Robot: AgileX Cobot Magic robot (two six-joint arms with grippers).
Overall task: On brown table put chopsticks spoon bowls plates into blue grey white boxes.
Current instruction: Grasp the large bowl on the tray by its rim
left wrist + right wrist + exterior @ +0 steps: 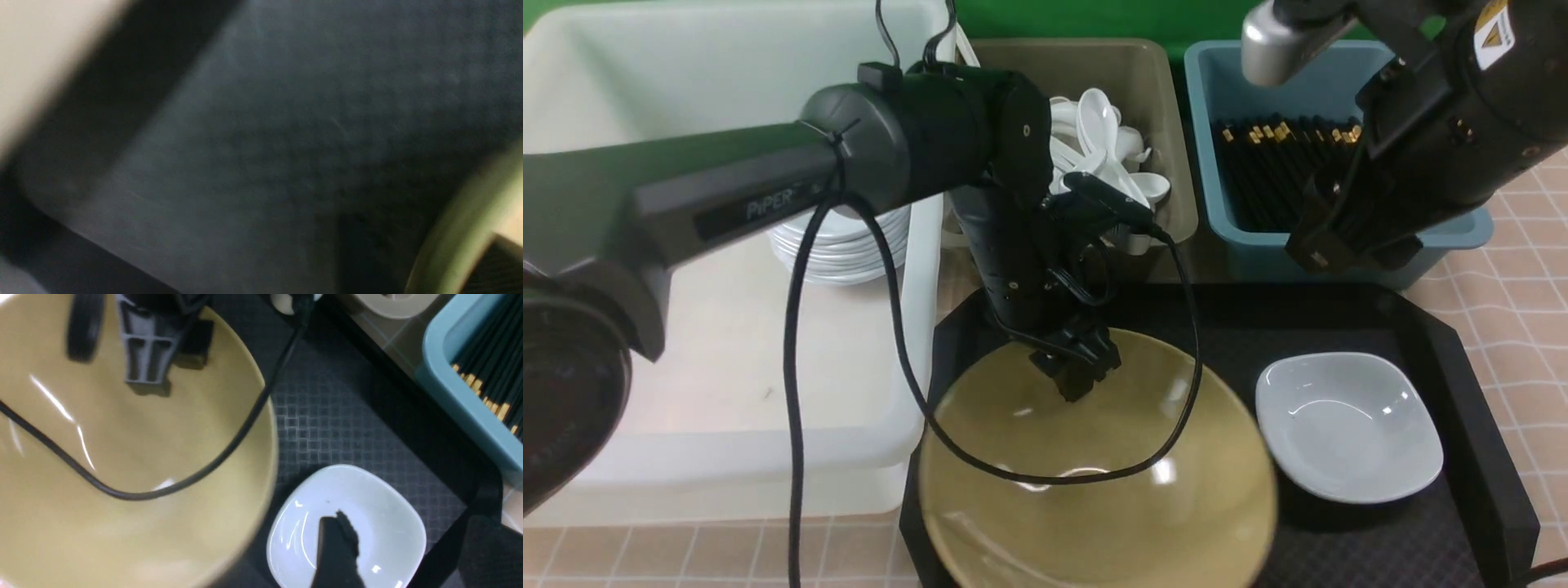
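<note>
Bowl [1094, 482], olive-yellow, large: over the left part of the black tray [1470, 441]. At its far rim the jaws of the left gripper [1078, 371] are still closing, not yet gripping it, and a black cable [1045, 478] droops across it. Plate [1347, 425], white, one: on the tray just right of the bowl. Right gripper [1352, 245]: hangs in front of the blue box [1205, 98], above the tray. One finger [337, 547] shows over the plate, and the jaws are more than half open. Blue box: chopsticks [1266, 171]. Grey box [1143, 82]: spoons [1103, 139]. White tub [727, 425], left: stacked plates [845, 249]. Table [1523, 310]: beneath all.
</note>
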